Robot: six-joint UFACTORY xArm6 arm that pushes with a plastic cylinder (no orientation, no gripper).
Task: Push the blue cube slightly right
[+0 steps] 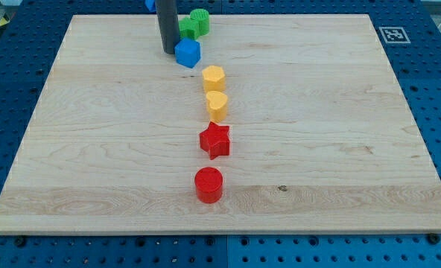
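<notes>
The blue cube [188, 53] sits near the view's top, left of centre, on the wooden board [325, 134]. My tip [169, 50] is the lower end of a dark rod that comes down from the top edge. It stands just left of the blue cube, touching it or nearly so. A green block [196, 23] lies right behind the rod and the cube, partly hidden by the rod.
Below the blue cube runs a column of blocks: a yellow hexagonal block [214, 77], a yellow heart-shaped block [217, 105], a red star [215, 140] and a red cylinder [208, 184]. A blue thing [150, 4] shows at the top edge beside the rod.
</notes>
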